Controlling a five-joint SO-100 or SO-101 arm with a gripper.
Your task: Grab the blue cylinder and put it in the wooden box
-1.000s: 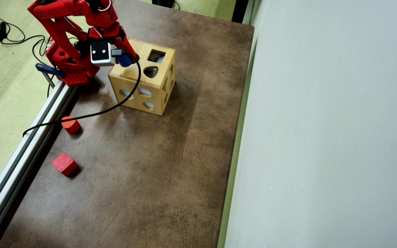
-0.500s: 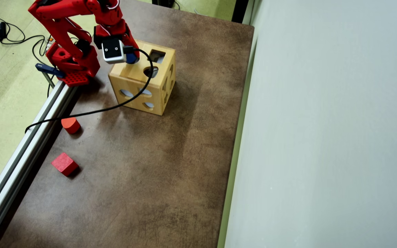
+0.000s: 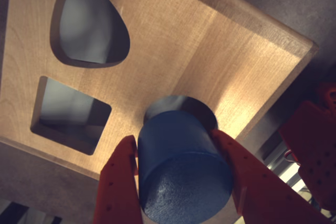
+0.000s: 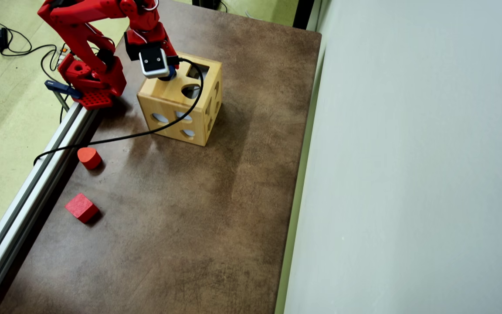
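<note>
End effector [image 3: 181, 169] clamped tight on blue cylinder [image 3: 181, 166], holding it over round hole on wooden box [image 3: 210, 40] top; red blocks [image 4: 89, 157] lie on surface [image 4: 181, 218].

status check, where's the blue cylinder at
gripper shut on blue cylinder. cylinder held over round hole in wooden box top, not yet in. nothing blocking.

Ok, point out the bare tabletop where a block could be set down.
The widest free patch of the brown table runs from the light wooden box to the near edge, right of the red cube and red rounded block. It is crowded at the box, where the red gripper holds the dark-blue cylinder.
</note>
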